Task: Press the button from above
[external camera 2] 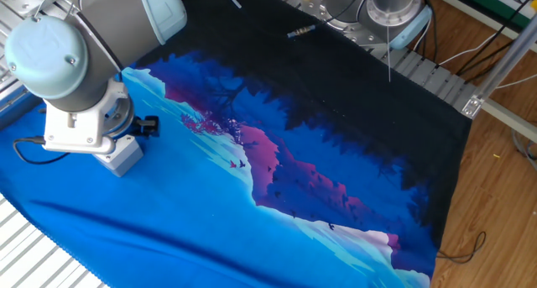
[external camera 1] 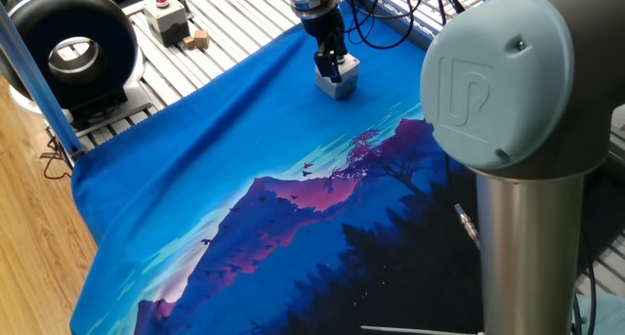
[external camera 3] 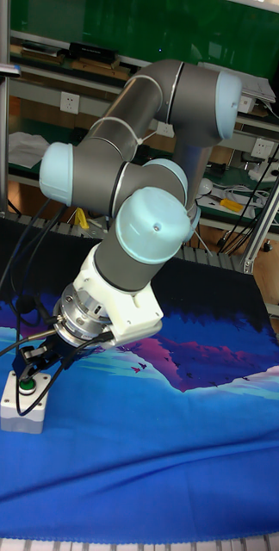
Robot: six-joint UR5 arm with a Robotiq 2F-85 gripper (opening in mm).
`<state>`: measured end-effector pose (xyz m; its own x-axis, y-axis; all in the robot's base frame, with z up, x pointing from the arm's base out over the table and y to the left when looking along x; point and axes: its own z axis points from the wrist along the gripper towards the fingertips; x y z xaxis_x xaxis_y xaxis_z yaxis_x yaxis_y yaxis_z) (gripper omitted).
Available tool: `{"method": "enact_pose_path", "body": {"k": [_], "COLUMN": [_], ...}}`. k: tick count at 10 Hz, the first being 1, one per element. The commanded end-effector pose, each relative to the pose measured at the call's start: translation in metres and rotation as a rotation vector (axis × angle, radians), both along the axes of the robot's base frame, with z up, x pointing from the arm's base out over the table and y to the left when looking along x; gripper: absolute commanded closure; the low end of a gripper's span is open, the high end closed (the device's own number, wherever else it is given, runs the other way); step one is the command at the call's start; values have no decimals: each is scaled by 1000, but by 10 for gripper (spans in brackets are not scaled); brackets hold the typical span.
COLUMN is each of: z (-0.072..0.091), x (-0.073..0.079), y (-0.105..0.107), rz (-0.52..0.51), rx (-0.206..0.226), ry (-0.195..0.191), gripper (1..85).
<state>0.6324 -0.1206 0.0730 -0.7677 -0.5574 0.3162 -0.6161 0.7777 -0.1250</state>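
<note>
Hand [external camera 3: 29, 368] right over green button [external camera 3: 25, 385] on grey box [external camera 3: 22, 407] at blue cloth's [external camera 1: 225, 149] far edge, finger state unclear; pressing step, needs straight-down push.
</note>
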Motion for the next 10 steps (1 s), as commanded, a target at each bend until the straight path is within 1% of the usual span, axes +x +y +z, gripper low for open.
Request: {"method": "enact_pose_path", "body": {"k": [1,4,5,7,9,10], "z": [1,1,0,1,2,2], "x": [0,0,0,-1,0,1], "y": [3,7,6,2,0,1], "rz": [-5,-3,1,17,31,38], "rx": [14,24,25,13,13,20], "ry": [2,6,7,17,26,28], "gripper": [163,163,163,163,163,163]}}
